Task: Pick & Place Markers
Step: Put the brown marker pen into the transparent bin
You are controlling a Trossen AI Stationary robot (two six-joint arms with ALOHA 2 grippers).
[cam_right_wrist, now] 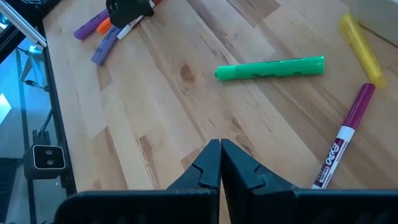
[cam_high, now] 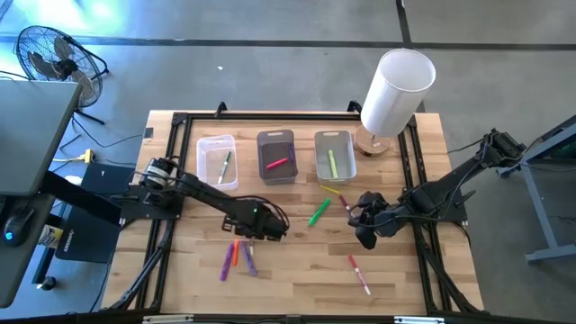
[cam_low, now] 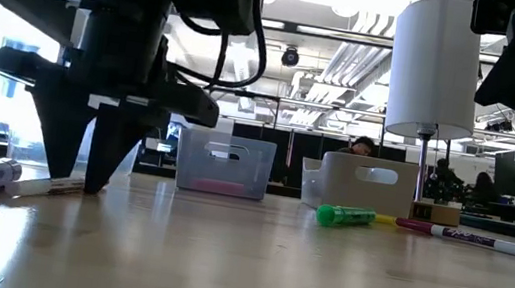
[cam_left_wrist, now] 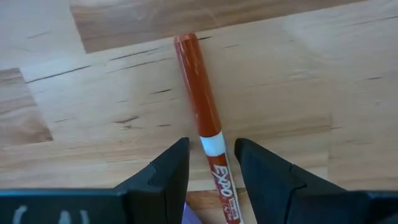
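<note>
The left arm reaches out low across the wooden table [cam_high: 180, 288], its left gripper [cam_left_wrist: 211, 163] pointing straight down with both fingertips at the board. The jaws stand apart, straddling an orange-capped marker [cam_left_wrist: 204, 118] that lies flat between them; whether the fingers [cam_left_wrist: 169, 171] touch its white barrel I cannot tell. Just beside this gripper lie a purple marker [cam_high: 225, 263] and other orange and purple ones. The right gripper [cam_right_wrist: 220, 163] hangs above the board at the other side, fingers pressed together and holding nothing. Ahead of it lie a green highlighter [cam_right_wrist: 270, 69], a yellow marker [cam_right_wrist: 359, 48] and a magenta marker [cam_right_wrist: 345, 135]. Beyond the left gripper stand three bins: a clear bin [cam_high: 203, 148] holding a green marker, a dark bin [cam_high: 264, 144] with a red one, and a grey bin [cam_high: 319, 144] with a yellow-green one. A red marker [cam_high: 359, 274] lies nearer the table edge
</note>
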